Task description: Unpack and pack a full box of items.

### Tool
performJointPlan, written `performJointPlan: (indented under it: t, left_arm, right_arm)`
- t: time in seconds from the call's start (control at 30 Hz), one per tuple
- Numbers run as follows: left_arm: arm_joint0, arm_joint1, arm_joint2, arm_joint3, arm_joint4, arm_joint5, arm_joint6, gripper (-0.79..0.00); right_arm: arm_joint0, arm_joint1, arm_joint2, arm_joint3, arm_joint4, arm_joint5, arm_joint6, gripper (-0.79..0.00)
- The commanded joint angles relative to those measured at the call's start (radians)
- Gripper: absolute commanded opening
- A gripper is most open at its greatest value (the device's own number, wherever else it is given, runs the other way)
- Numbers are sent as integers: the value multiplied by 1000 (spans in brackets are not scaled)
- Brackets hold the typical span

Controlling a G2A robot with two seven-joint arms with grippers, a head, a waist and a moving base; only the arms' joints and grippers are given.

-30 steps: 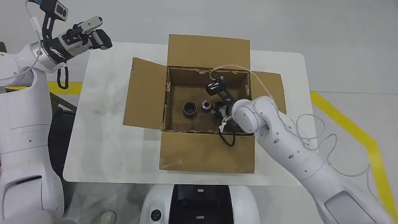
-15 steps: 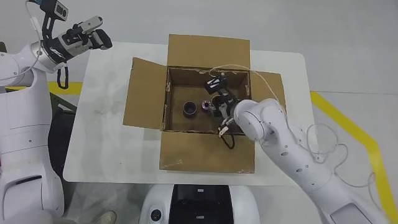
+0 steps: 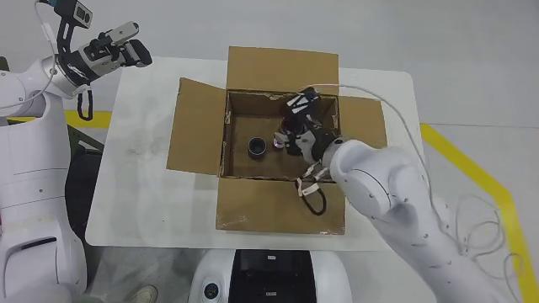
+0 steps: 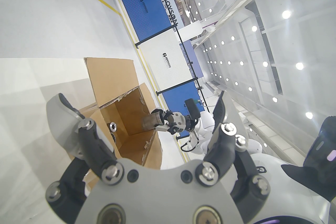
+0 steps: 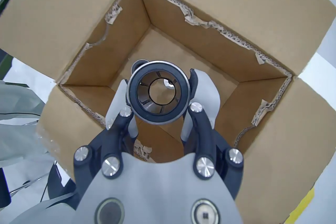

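A metal sleeve (image 4: 148, 122) is pinched by the right end effector (image 5: 157, 87) and held over the open cardboard box (image 3: 253, 202) on the surface (image 3: 135, 185). A second ring (image 3: 256, 146) is seen on the box floor. The left end effector (image 3: 133, 52) is held spread near the surface's corner, well apart from the box.

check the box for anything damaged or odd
The box has torn, ragged top edges, with shreds of cardboard hanging along several sides of the opening. Otherwise nothing stands out: the right claw grips a metal sleeve over the opening.
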Motion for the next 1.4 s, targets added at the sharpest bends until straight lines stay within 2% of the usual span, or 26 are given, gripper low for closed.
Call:
performJointPlan:
  t: [0.0, 0.43, 0.83, 1.0, 1.37]
  left_arm:
    - [0, 0, 0, 0, 0, 0, 0, 0]
    - [0, 0, 0, 0, 0, 0, 0, 0]
    - [0, 0, 0, 0, 0, 0, 0, 0]
    - [0, 0, 0, 0, 0, 0, 0, 0]
    - [0, 0, 0, 0, 0, 0, 0, 0]
  right_arm:
    - [-18, 3, 26, -27, 1, 4, -9, -785]
    - [-182, 32, 278, -116, 23, 1, -72, -785]
    - [-268, 46, 471, -89, 79, -7, -120, -785]
    - [-294, 50, 513, -91, 92, -15, -135, -785]
    - [-297, 51, 515, -91, 92, -18, -136, -785]
